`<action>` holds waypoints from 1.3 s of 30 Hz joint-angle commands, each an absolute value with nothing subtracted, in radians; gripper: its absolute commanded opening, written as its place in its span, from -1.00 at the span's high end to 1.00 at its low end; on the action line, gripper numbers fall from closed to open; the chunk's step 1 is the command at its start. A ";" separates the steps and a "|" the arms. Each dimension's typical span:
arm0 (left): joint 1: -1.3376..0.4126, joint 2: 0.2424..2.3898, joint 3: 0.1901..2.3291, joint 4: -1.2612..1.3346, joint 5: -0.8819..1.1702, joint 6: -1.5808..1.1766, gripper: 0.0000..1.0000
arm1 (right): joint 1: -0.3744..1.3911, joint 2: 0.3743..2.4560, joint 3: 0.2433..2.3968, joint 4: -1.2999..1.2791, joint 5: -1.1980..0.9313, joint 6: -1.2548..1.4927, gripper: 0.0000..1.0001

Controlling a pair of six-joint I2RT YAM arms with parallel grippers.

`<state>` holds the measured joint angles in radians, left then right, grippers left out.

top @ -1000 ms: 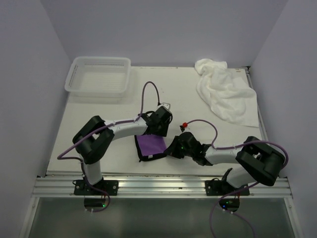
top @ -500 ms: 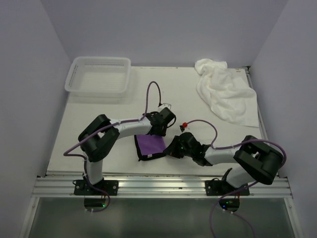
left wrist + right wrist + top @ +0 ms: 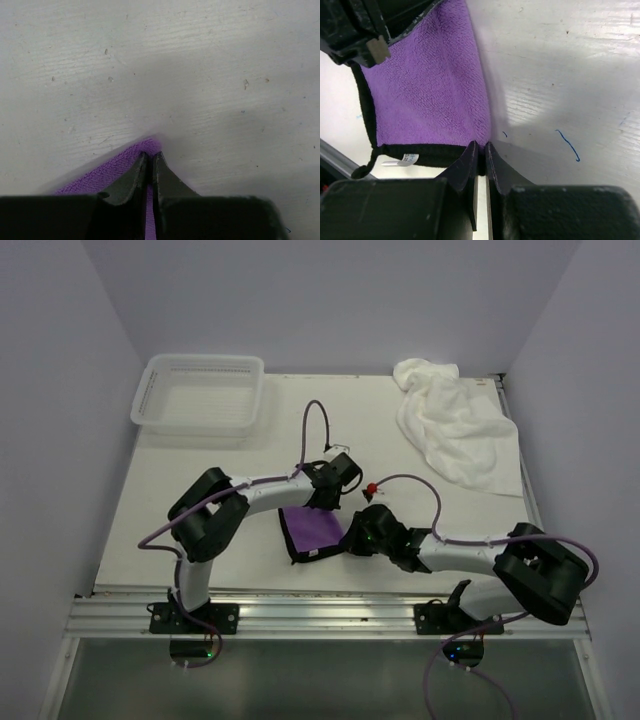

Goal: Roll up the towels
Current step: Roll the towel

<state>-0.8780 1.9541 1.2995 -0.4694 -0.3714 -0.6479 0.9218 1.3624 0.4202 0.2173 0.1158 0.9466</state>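
Two towels, neither yet rolled. The purple towel [image 3: 312,530] lies flat on the near worktop [image 3: 200,490]. Left fingers [image 3: 137,172] are closed on its far right corner, right fingers [image 3: 465,170] on its near right corner. The white towel [image 3: 455,425] lies crumpled far right, untouched.

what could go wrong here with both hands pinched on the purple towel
1. The left hand grips only the very tip of a corner of the purple towel, so the cloth may slip out once pulled.
2. The right hand pinches at the dark-trimmed edge, and both hands sit close together, so they might collide while rolling.
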 commanded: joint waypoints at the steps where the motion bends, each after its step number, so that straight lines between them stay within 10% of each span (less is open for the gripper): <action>1: -0.873 1.957 1.336 -0.431 -0.399 -0.670 1.00 | 0.942 1.348 0.469 0.026 0.169 0.827 1.00; 39: -0.618 1.830 1.095 0.218 -0.065 -0.597 1.00 | 1.178 1.706 1.014 -0.581 0.676 0.615 1.00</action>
